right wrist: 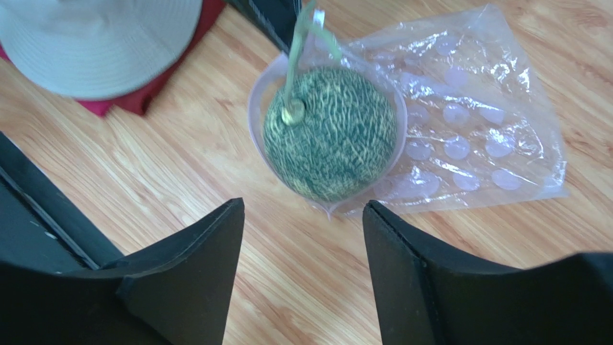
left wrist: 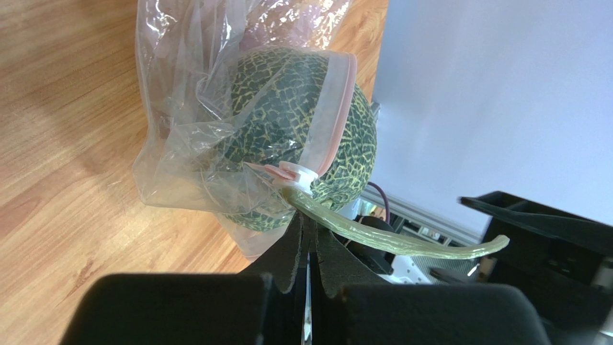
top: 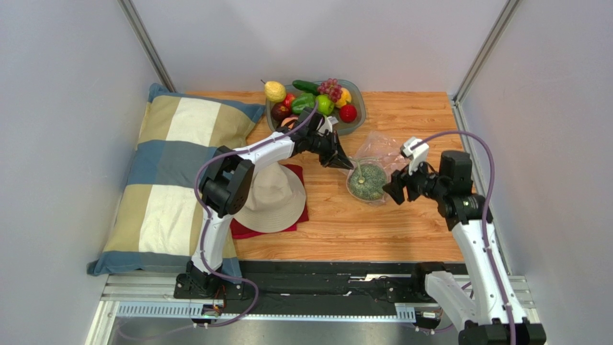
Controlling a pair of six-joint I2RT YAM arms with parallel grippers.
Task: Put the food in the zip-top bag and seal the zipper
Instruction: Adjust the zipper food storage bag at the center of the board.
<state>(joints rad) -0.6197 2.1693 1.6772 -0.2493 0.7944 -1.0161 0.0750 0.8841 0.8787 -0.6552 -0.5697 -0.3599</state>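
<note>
A green netted melon (top: pixel 367 180) sits in the mouth of the clear zip-top bag (top: pixel 385 147) on the wooden table. In the left wrist view the pink zipper (left wrist: pixel 338 108) wraps over the melon (left wrist: pixel 280 100), with a white slider (left wrist: pixel 295 172) at its end. My left gripper (left wrist: pixel 306 215) is shut on the bag's mouth edge by the slider, and the melon's long stem crosses over its tips. It also shows in the top view (top: pixel 351 165). My right gripper (right wrist: pixel 302 205) is open and empty, just short of the melon (right wrist: pixel 338 136) and bag (right wrist: pixel 475 129).
A grey bowl (top: pixel 357 118) at the back holds several more fruits and vegetables. A beige hat (top: pixel 270 198) lies on a red cloth (top: pixel 244 230) left of the bag. A striped pillow (top: pixel 173 172) fills the left side. Grey walls enclose the table.
</note>
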